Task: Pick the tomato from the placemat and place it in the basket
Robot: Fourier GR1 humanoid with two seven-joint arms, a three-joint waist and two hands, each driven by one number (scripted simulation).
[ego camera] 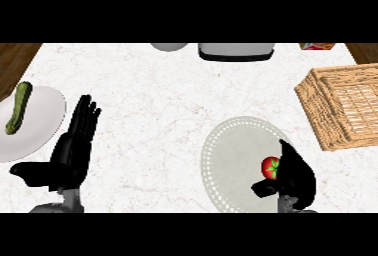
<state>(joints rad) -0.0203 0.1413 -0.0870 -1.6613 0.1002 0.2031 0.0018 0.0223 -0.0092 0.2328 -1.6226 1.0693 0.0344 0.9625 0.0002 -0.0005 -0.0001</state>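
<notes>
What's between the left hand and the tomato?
Head view: only bare counter, then the left part of the placemat, lie between the left hand and the tomato. No other object sits on that stretch.

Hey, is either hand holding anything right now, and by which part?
The left hand holds nothing. The right hand is against the tomato's right side, on the placemat, but a hold cannot be told.

Left hand: matte black, long slender fingers, thick thumb, blocky palm. Right hand: same black, reads as one dark mass. Left forearm, right forearm: grey, only short wrist ends showing.
</notes>
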